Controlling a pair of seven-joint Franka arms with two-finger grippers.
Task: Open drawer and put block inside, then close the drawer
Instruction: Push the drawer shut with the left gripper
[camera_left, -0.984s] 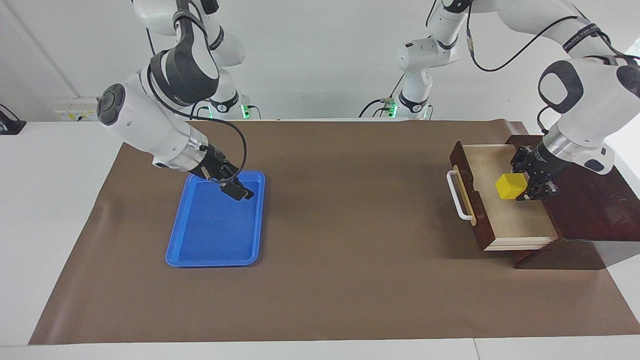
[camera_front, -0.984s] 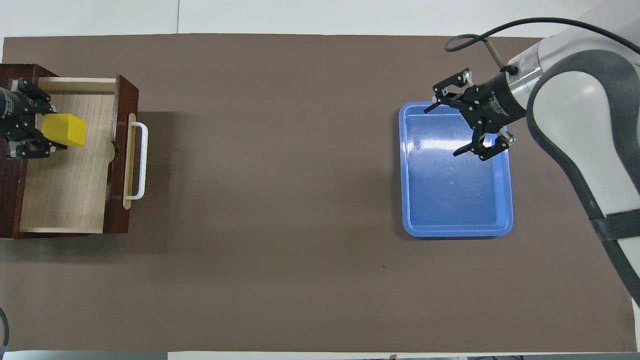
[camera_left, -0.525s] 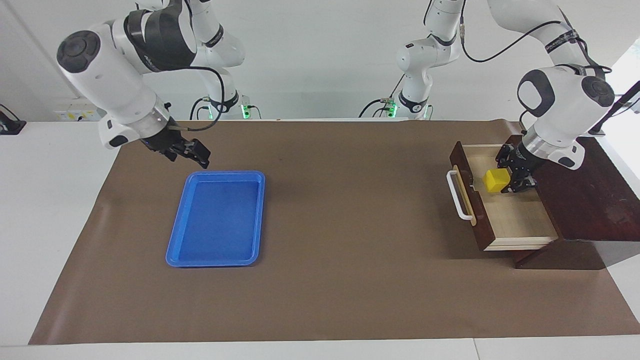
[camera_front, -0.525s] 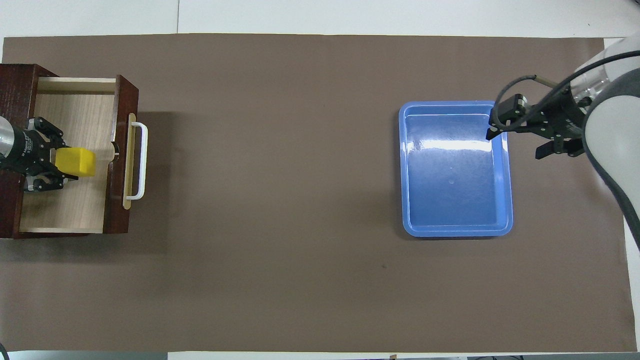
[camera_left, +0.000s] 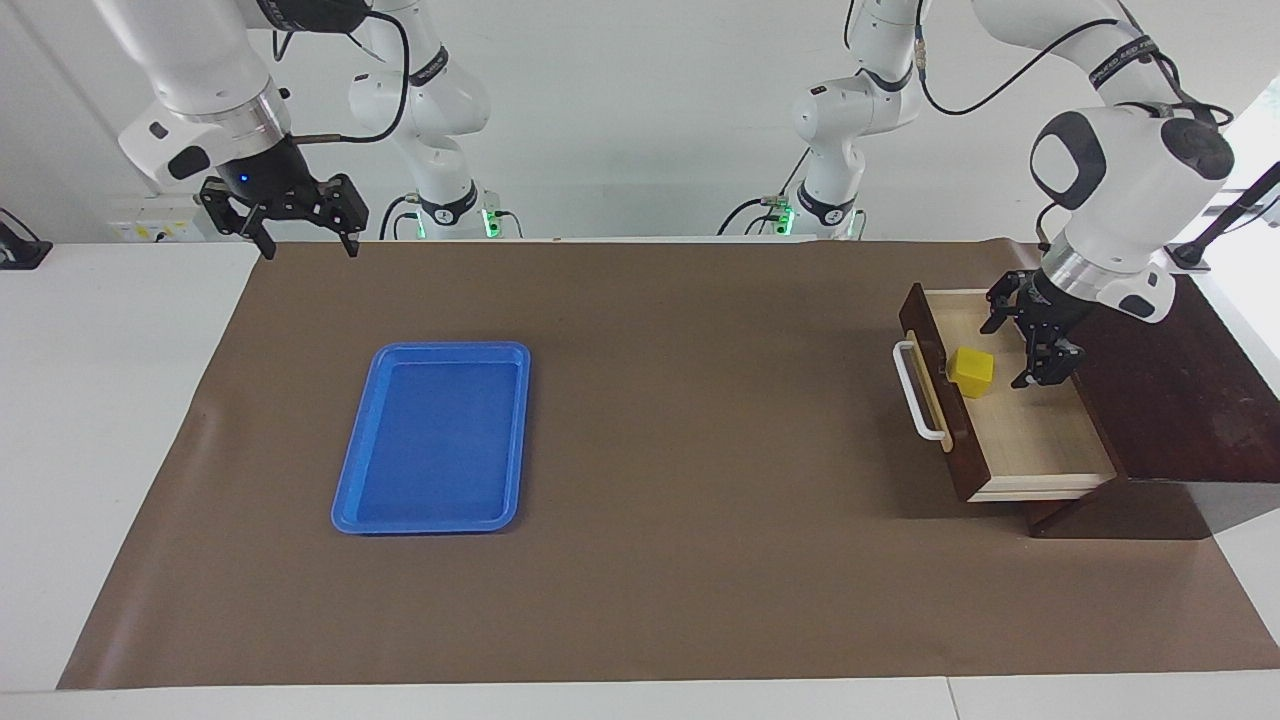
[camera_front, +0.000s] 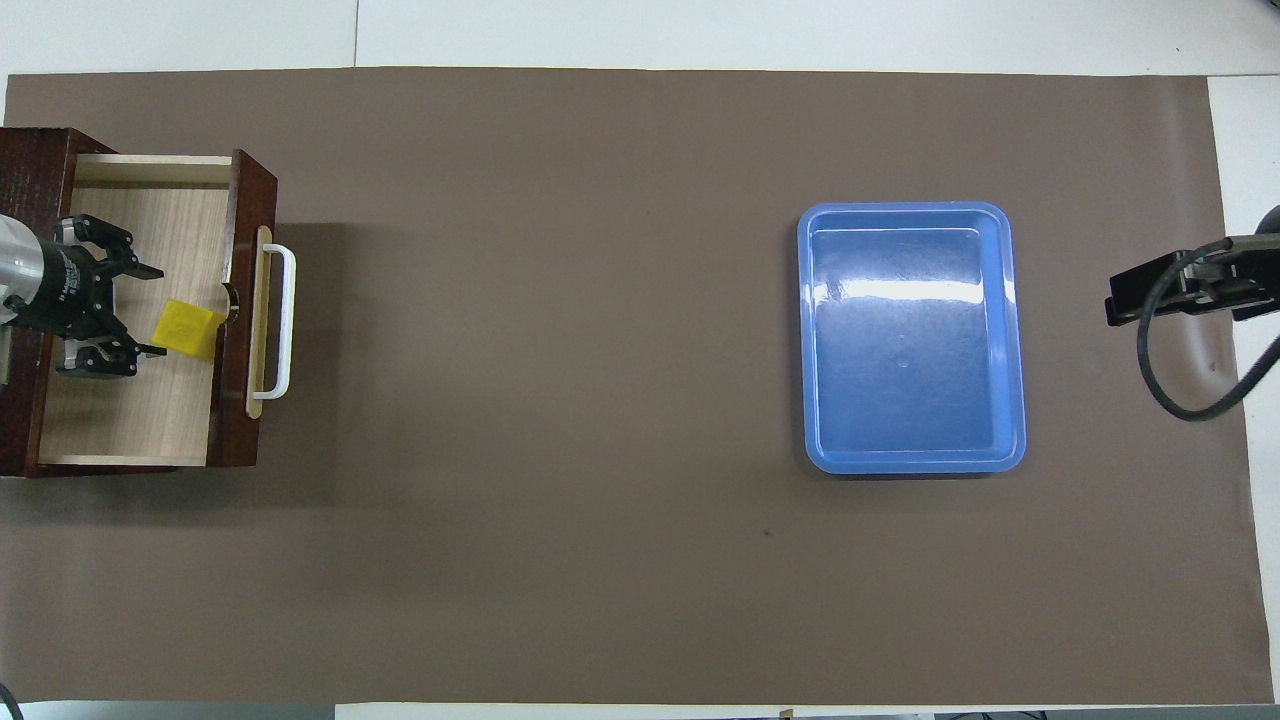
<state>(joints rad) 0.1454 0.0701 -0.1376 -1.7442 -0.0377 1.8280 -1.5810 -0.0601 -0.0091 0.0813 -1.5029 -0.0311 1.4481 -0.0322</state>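
The drawer (camera_left: 1040, 440) stands pulled out of its dark cabinet (camera_left: 1180, 400), with its white bar handle (camera_left: 915, 390) toward the table's middle. The yellow block (camera_left: 972, 371) lies on the pale drawer floor, close to the drawer front. My left gripper (camera_left: 1002, 356) is open over the drawer, its fingertips just beside the block and apart from it. In the overhead view the block (camera_front: 188, 330) lies between the left gripper (camera_front: 158, 310) and the handle (camera_front: 285, 320). My right gripper (camera_left: 311, 250) is open and empty, raised at the right arm's end of the table, beyond the tray.
A flat blue tray (camera_left: 430, 435) lies empty on the brown mat toward the right arm's end; it also shows in the overhead view (camera_front: 910, 340). The cabinet stands at the left arm's end of the table.
My left gripper carried the block toward the drawer front, opened and let it go; the block now rests on the drawer floor. My right gripper rose and drew back from over the tray.
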